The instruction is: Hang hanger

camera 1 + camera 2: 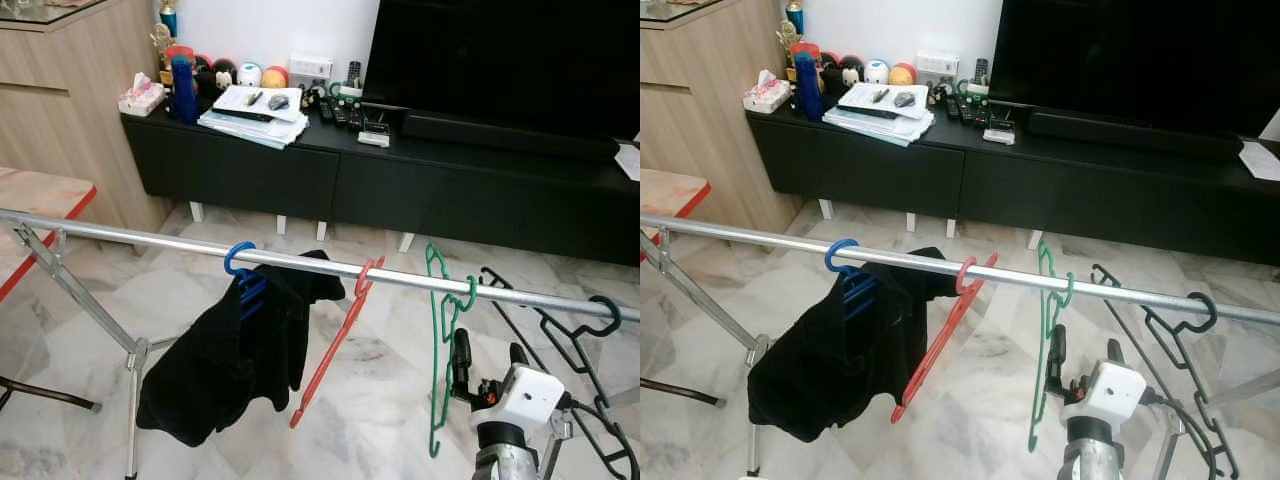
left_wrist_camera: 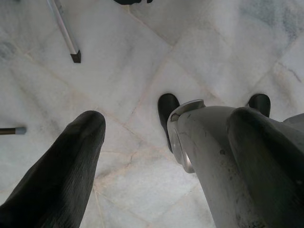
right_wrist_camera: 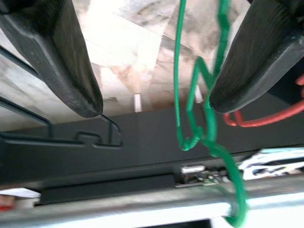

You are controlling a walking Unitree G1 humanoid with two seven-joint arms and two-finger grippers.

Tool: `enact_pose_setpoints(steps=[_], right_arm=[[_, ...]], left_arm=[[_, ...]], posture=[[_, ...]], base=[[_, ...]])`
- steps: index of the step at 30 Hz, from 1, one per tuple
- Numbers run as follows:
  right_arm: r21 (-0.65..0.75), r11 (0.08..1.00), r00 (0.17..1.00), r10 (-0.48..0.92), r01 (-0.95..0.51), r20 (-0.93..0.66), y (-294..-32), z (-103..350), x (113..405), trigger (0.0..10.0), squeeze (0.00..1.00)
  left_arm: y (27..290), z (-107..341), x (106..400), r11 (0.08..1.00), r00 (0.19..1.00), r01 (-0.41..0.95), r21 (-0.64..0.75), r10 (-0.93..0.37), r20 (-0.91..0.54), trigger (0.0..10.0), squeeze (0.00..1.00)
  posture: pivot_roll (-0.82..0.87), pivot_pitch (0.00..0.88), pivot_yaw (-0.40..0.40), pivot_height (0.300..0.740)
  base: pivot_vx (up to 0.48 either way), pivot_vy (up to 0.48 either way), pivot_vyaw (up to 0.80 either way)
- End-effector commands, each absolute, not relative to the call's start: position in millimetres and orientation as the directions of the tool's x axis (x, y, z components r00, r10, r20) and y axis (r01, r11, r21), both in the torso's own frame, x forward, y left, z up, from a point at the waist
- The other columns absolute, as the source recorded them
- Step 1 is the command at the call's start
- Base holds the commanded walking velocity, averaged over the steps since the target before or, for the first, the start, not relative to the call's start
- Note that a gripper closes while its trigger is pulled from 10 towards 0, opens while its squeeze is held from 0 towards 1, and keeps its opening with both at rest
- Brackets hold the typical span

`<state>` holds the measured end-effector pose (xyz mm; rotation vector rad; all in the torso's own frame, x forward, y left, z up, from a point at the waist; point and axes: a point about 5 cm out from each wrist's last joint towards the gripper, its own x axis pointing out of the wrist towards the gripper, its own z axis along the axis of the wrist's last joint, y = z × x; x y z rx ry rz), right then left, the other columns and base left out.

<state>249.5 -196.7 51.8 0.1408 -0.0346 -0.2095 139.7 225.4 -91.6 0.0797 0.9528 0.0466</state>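
A silver rail [image 1: 150, 243] crosses the view. On it hang a blue hanger [image 1: 240, 258] carrying a black garment [image 1: 225, 360], a tilted red hanger [image 1: 340, 345], a green hanger [image 1: 440, 330] and a black hanger [image 1: 585, 335] at the far right. My right gripper [image 1: 490, 355] is just below the rail, between the green and black hangers, with its fingers open. In the right wrist view the green hanger [image 3: 190, 109] runs close beside one finger [image 3: 256, 52], its hook over the rail [image 3: 118, 211]. My left gripper [image 2: 166, 116] hangs open above the marble floor.
A black TV cabinet [image 1: 400, 190] with papers [image 1: 255, 110], remotes and balls stands beyond the rail, under a dark TV [image 1: 500, 60]. A wooden cabinet [image 1: 70, 110] and a red-edged table [image 1: 40, 200] are on the left. The rack's legs [image 1: 100, 320] spread over the floor.
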Motion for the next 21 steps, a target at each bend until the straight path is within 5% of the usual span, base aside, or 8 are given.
enact_pose_setpoints(steps=[1, 2, 3, 4, 13, 21], right_arm=[[0.12, 0.959, 0.966, -0.259, 0.255, 0.014, -204.5, 52.5, 246.2, 10.0, 0.97], [0.113, 0.954, 0.96, -0.28, 0.277, 0.009, -207.0, 52.0, 245.6, 10.0, 0.97], [0.127, 0.933, 0.941, -0.338, 0.336, -0.005, -213.5, 50.5, 244.5, 10.0, 0.57], [0.144, 0.918, 0.929, -0.37, 0.369, -0.018, -217.3, 49.3, 244.3, 10.0, 0.02], [0.131, 0.916, 0.916, -0.353, 0.38, -0.188, -214.7, 22.1, 248.6, 10.0, 0.0], [0.082, 0.92, 0.868, -0.328, 0.382, -0.373, -216.3, -10.8, 248.0, 10.0, 0.0]], left_arm=[[224.5, -102.0, 112.5, 0.997, 0.485, 0.009, 0.079, 0.065, -0.872, 10.0, 0.0], [225.0, -101.9, 112.2, 0.997, 0.485, 0.008, 0.079, 0.065, -0.872, 10.0, 0.0], [226.5, -101.7, 111.4, 0.997, 0.485, 0.004, 0.08, 0.068, -0.872, 10.0, 0.0], [227.4, -101.7, 110.8, 0.997, 0.485, 0.001, 0.08, 0.07, -0.872, 10.0, 0.0], [227.7, -102.8, 105.8, 0.997, 0.48, -0.013, 0.079, 0.075, -0.874, 10.0, 0.0], [201.7, -107.8, 105.9, 0.999, 0.482, -0.009, 0.053, 0.051, -0.875, 10.0, 0.0]], posture=[[0.0, 0.071, -0.088, 0.74], [0.0, 0.071, -0.088, 0.74], [0.0, 0.075, -0.089, 0.74], [0.01, 0.076, -0.091, 0.74], [0.0, 0.085, -0.093, 0.74], [0.01, 0.086, -0.097, 0.74]], base=[[0.0, 0.0, 0.0], [0.0, 0.0, 0.0], [0.0, 0.0, 0.0], [0.0, 0.0, 0.0], [0.0, 0.0, 0.0], [0.0, 0.0, 0.0]])
